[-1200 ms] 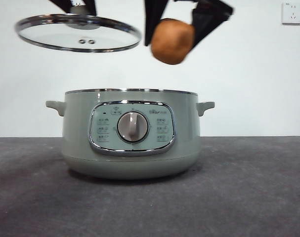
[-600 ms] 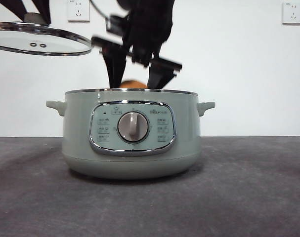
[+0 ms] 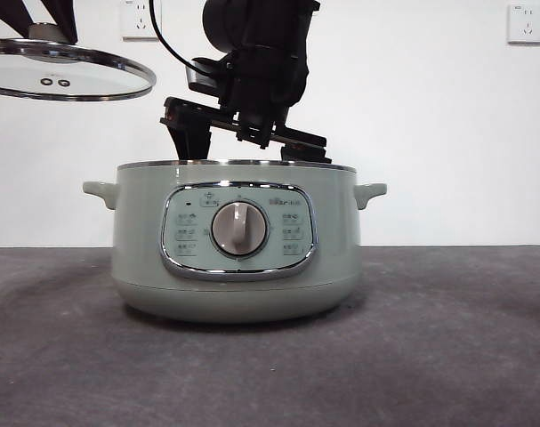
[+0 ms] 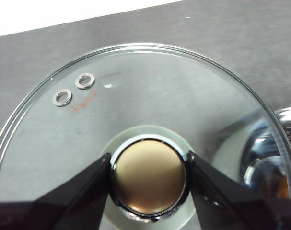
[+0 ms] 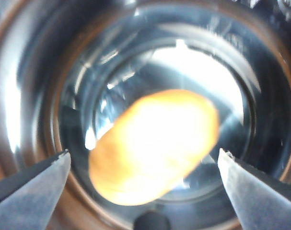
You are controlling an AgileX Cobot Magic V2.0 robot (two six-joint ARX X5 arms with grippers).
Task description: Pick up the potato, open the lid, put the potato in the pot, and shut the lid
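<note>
left gripper (image 4: pixel 147 165) pinching lid (image 4: pixel 150 96) knob, held up beside pot (image 3: pixel 234 240) | right gripper (image 5: pixel 143 165) spread wide inside pot | potato (image 5: pixel 155 146) lying loose

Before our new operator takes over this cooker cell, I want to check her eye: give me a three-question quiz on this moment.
1. True or false: the right tool is shut on the potato.
2. Where is the potato? A in the pot; B on the table; C in the air.
3. Fill in: the left tool grips the glass lid by its ____.

Key: 1 false; 2 A; 3 knob.
</note>
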